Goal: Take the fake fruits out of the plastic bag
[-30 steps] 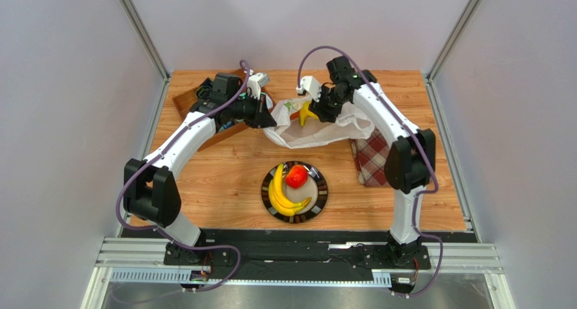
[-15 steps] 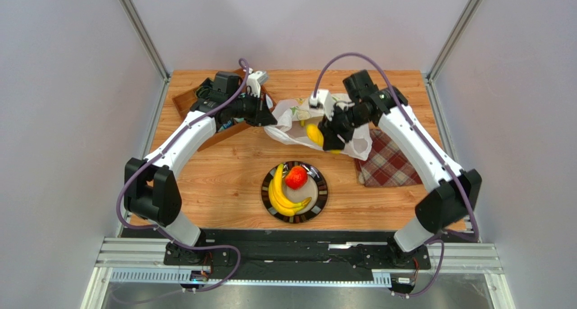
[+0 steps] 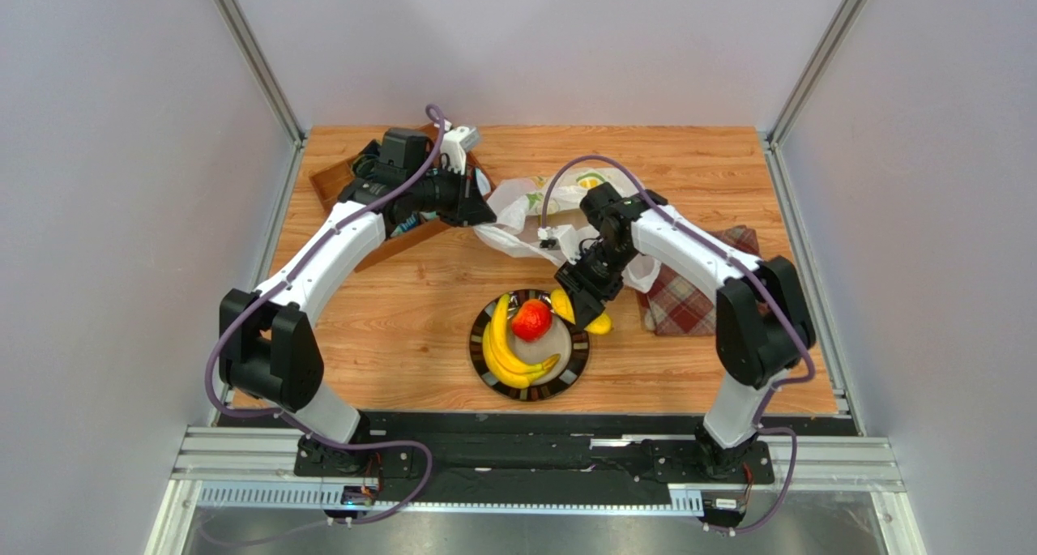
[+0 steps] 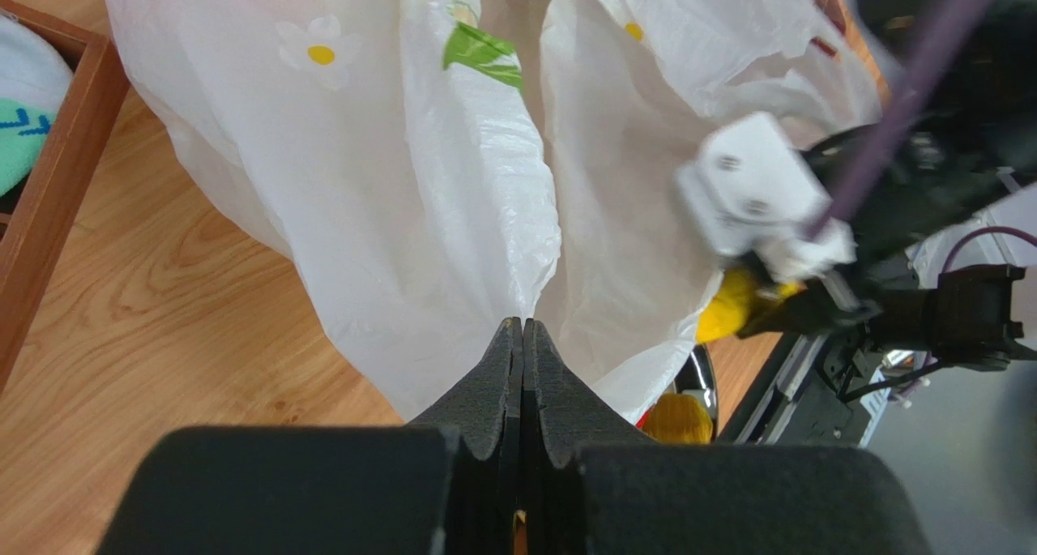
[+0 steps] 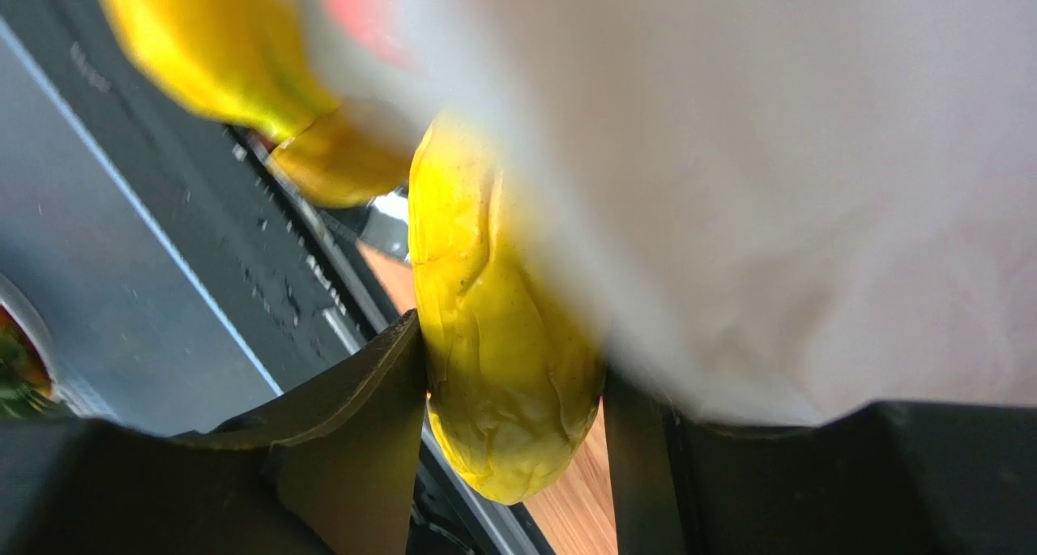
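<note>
On my feed the plastic bag point(image 4: 402, 191) looks thin, crinkly, translucent white. The banana point(image 5: 499, 336) is glossy, slightly dimpled plastic, the table point(image 3: 390, 312) is matt wood grain, and the plaid cloth point(image 3: 672, 302) looks woven.

No word, brand or number can be read anywhere. The closest thing to writing is a few blue strokes on a white-and-green item point(image 4: 22, 99) in the wooden tray point(image 4: 61, 203) at the desk's far left corner. The picture's edge cuts them off, so they cannot be made out. The plastic bag point(image 4: 402, 215) carries only printed pictures, a daisy and a green leaf, not letters.
</note>
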Robot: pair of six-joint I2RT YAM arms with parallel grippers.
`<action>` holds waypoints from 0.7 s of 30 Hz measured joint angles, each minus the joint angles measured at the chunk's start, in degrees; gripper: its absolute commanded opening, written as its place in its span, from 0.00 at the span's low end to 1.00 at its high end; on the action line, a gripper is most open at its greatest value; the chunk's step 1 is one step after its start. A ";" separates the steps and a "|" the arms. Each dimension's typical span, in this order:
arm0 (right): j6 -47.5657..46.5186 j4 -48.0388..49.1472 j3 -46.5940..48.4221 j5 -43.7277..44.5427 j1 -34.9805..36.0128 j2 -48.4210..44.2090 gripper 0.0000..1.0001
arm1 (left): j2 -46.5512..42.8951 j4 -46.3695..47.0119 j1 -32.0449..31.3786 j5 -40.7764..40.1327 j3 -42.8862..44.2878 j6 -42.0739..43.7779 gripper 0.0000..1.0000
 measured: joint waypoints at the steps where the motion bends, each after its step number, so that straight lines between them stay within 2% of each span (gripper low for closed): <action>1: 1.90 1.18 0.17 0.42 0.00 2.14 0.41 | -0.31 0.02 0.00 0.00 -0.09 0.04 0.00; 5: 7.45 4.00 2.34 2.56 0.04 8.50 0.42 | -1.44 -0.26 0.00 -0.24 -0.68 0.37 0.00; 7: 9.33 4.90 4.15 3.37 0.13 10.80 0.47 | -1.73 -0.37 0.00 -0.46 -0.83 0.52 0.00; 8: 10.16 5.31 5.03 3.65 0.24 11.72 0.63 | -1.86 -0.35 0.00 -0.66 -0.98 0.74 0.00; 11: 12.28 5.86 6.32 3.93 1.07 12.85 0.82 | -2.05 -0.35 0.00 -1.11 -1.29 1.16 0.00; 16: 13.64 5.07 6.56 3.74 4.37 12.79 0.85 | -2.10 -0.37 0.00 -1.29 -1.40 1.31 0.00; 19: 13.05 3.10 7.04 3.61 5.51 12.00 0.81 | -2.10 -0.44 0.00 -1.27 -1.40 1.31 0.00; 21: 11.04 -2.27 11.30 3.80 5.27 11.78 0.75 | -2.10 -0.55 0.00 -1.18 -1.40 1.31 0.00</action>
